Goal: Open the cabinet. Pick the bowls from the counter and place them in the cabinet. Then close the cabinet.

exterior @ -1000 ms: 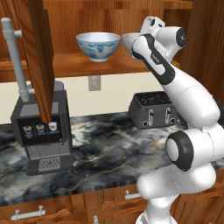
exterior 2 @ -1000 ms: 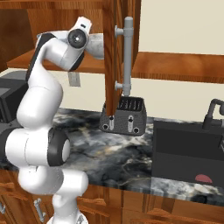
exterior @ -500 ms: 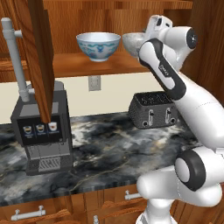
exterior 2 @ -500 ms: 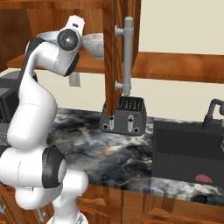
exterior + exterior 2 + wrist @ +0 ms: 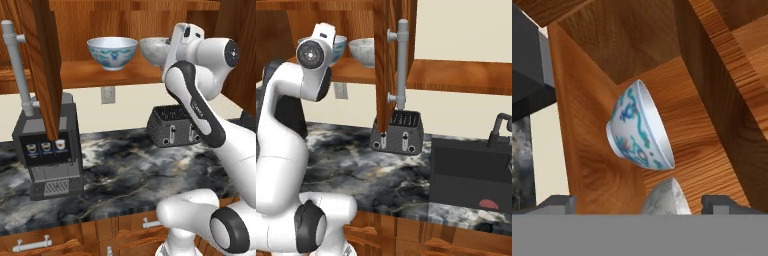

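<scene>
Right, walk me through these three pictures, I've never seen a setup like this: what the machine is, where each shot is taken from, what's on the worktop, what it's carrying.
The white jointed thing is a robot arm on a base, in a rendered kitchen. Two pictures come from cameras on that base, behind the arm to its left and right. The third looks out from the hand itself, rolled sideways.

On the dark marble counter stand a coffee machine and a toaster; a sink sits at the right.

The cabinet above is open. On its shelf sit a blue-patterned bowl and a speckled grey bowl.

The tool is open, clear of the grey bowl, and holds nothing.
</scene>
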Controlling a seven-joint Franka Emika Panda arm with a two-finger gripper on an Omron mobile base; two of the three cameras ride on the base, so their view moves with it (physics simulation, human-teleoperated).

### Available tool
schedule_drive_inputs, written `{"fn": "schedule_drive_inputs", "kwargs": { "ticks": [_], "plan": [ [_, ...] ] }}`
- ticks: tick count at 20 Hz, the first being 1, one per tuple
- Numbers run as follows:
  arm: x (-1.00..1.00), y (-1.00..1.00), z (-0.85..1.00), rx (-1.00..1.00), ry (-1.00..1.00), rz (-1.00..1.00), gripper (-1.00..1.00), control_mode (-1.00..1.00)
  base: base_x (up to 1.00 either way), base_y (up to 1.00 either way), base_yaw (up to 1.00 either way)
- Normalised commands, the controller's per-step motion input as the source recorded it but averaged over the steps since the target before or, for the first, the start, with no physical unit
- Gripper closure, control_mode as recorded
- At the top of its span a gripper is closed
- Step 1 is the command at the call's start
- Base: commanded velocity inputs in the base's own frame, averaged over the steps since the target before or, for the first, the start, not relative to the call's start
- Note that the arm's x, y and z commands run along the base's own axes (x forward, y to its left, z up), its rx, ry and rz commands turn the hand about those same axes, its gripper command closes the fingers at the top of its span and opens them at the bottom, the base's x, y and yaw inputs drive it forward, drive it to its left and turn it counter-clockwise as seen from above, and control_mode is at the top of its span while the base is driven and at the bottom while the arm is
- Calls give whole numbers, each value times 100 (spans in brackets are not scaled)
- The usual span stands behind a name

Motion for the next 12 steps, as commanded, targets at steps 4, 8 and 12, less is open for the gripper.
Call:
{"fn": "schedule_drive_inputs", "kwargs": {
  "ticks": [4,8,12],
  "plan": [
    [-83,4,3,0,0,0,-100,-100,0,0,0],
    [-89,0,2,0,0,0,-100,-100,0,0,0],
    [-97,0,0,-3,0,0,-100,-100,0,0,0]
  ]
}}
